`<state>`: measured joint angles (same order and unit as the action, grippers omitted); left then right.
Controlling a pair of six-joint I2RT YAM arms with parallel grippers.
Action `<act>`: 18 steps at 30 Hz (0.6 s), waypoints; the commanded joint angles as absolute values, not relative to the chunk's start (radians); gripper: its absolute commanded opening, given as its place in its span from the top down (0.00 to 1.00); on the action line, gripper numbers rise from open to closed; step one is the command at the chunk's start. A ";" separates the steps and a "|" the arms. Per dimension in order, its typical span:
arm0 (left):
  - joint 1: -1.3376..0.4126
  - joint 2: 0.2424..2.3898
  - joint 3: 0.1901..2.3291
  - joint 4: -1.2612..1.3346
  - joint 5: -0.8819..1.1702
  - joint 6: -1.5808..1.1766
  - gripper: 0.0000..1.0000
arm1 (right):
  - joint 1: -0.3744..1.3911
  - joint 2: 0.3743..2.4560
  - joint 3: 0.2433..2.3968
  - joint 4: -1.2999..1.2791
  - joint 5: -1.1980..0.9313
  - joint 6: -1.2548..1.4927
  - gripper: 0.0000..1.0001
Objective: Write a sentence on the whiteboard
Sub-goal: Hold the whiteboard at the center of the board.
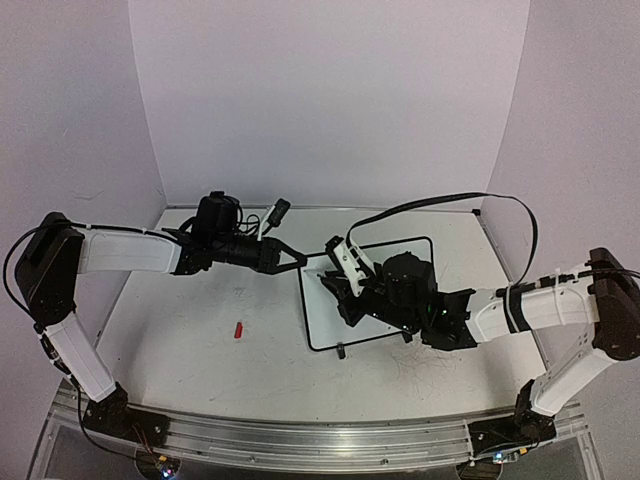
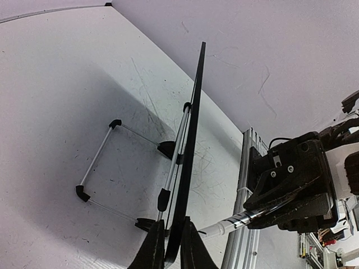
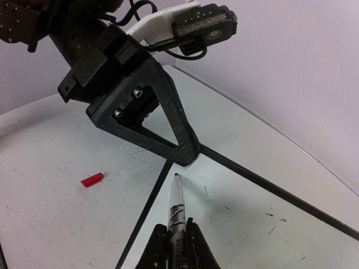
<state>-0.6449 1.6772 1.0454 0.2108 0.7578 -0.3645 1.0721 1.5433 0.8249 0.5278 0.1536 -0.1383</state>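
Three pale lilac walls (image 1: 330,100) close in a scuffed white tabletop (image 1: 190,350). Right of its centre sits the whiteboard (image 1: 325,322), white inside a thin black frame. The left gripper (image 2: 173,238) pinches its far left corner. The right gripper (image 3: 176,227) clamps a marker (image 3: 176,204), its red tip by that corner, contact unclear. From above, the right arm (image 1: 520,310) hides much of the board. A red cap (image 1: 238,329) lies to its left.
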 commanded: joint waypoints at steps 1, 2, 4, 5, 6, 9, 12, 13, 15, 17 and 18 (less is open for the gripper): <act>-0.641 1.663 1.063 0.243 0.776 -0.351 0.89 | 1.075 1.555 0.852 0.558 0.185 -0.135 1.00; -0.642 1.662 1.063 0.243 0.776 -0.351 0.89 | 1.075 1.554 0.851 0.557 0.186 -0.135 1.00; -0.642 1.659 1.063 0.242 0.775 -0.350 0.90 | 1.076 1.552 0.848 0.555 0.188 -0.131 1.00; -0.642 1.659 1.063 0.242 0.775 -0.350 0.90 | 1.076 1.551 0.845 0.554 0.188 -0.130 1.00; -0.642 1.659 1.063 0.242 0.775 -0.350 0.90 | 1.075 1.550 0.844 0.554 0.188 -0.129 1.00; -0.641 1.658 1.064 0.242 0.774 -0.350 0.90 | 1.076 1.548 0.840 0.549 0.190 -0.126 1.00; -0.642 1.658 1.063 0.242 0.775 -0.348 0.90 | 1.078 1.546 0.835 0.547 0.189 -0.123 1.00; -0.642 1.659 1.063 0.242 0.774 -0.348 0.90 | 1.077 1.546 0.834 0.547 0.189 -0.123 1.00; -0.642 1.659 1.063 0.242 0.773 -0.348 0.90 | 1.080 1.546 0.831 0.544 0.192 -0.121 1.00; -0.641 1.658 1.063 0.242 0.772 -0.347 0.90 | 1.080 1.544 0.829 0.542 0.193 -0.119 1.00; -0.642 1.658 1.062 0.242 0.772 -0.347 0.90 | 1.080 1.544 0.827 0.540 0.193 -0.117 1.00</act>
<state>-0.6449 1.6772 1.0454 0.2108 0.7574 -0.3561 1.0735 1.5433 0.8246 0.5268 0.1666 -0.1308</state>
